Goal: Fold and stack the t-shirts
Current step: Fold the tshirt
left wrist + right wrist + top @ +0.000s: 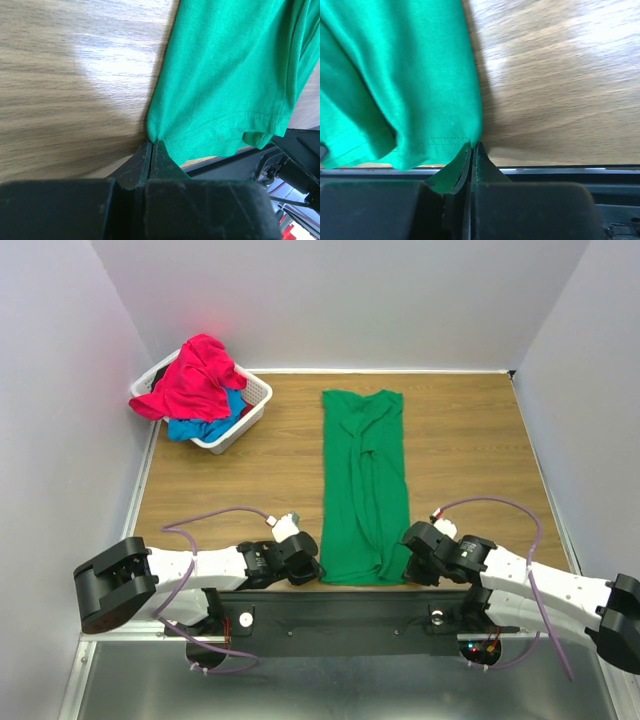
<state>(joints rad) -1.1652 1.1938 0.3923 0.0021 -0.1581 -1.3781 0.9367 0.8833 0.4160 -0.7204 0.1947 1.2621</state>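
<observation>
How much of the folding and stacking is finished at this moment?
Done: the green t-shirt looks folded lengthwise into a strip. In hand: left jaws and right jaws pinch its near corners. Left: folding it shorter; the pinkish-red t-shirt and blue t-shirt lie in the basket.

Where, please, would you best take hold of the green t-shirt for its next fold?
At its two near hem corners, coming in low from the arms' side. The green t-shirt lies flat as a long strip running away from the arms, hem nearest; the left end effector and right end effector are shut on those corners.
</observation>
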